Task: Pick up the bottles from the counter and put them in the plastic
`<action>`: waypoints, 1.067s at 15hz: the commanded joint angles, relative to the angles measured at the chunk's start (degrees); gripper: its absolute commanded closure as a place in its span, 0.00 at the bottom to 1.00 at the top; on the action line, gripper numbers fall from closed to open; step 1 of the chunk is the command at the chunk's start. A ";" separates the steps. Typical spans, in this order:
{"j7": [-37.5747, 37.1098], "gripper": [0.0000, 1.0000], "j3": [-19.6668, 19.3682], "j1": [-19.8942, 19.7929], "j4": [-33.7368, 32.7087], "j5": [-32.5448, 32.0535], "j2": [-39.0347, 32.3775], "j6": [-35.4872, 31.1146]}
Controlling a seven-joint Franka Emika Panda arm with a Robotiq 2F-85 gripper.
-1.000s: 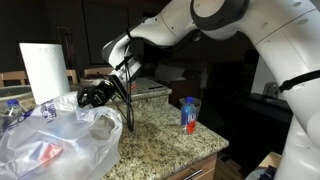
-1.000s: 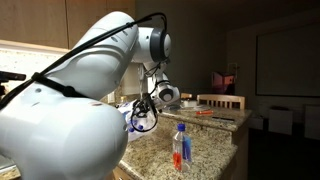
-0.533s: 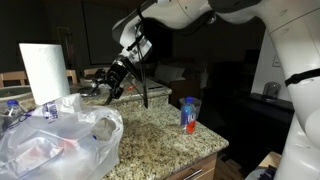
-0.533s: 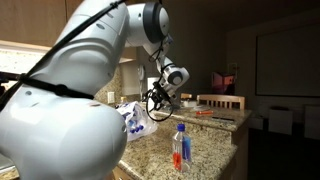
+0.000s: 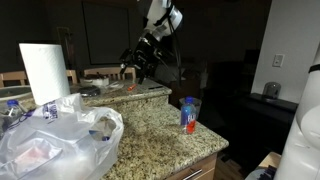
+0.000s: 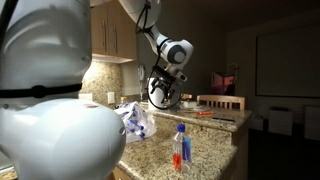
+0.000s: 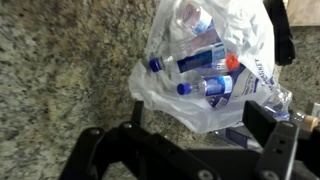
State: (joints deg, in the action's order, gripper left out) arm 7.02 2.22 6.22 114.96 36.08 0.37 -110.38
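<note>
A clear plastic bag (image 5: pixel 55 140) lies crumpled on the granite counter (image 5: pixel 160 140), and it also shows in an exterior view (image 6: pixel 135 120). In the wrist view the plastic bag (image 7: pixel 215 70) holds several bottles (image 7: pixel 205 88) with blue caps and one red cap. One bottle (image 5: pixel 187 115) with a blue cap and red label stands upright alone near the counter's edge, also seen as the bottle (image 6: pixel 180 148). My gripper (image 5: pixel 138 62) hangs open and empty high above the counter, between the bag and that bottle. In the wrist view the gripper (image 7: pixel 199 116) has nothing between its fingers (image 7: pixel 262 122).
A tall paper towel roll (image 5: pixel 42 72) stands behind the bag. Another blue-capped bottle (image 5: pixel 10 108) shows at the far left behind the bag. The counter drops off just past the standing bottle. Wooden chairs stand beyond the counter, with cabinets (image 6: pixel 110 35) on the wall.
The gripper has opened and risen from just above the bag to high over the counter, swinging toward the standing bottle. The bag and the standing bottle stay put.
</note>
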 commanded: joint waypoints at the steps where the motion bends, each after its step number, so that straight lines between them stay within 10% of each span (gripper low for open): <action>1: -7.66 0.00 -0.25 -2.21 13.92 -6.31 14.53 -4.07; 9: -26.80 0.00 1.17 -10.42 26.41 -24.52 34.02 -0.30; 16: -44.43 0.00 5.96 -16.63 33.04 -31.70 31.72 -7.72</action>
State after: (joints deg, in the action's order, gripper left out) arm -29.93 5.99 -7.91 145.21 6.19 34.40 -113.86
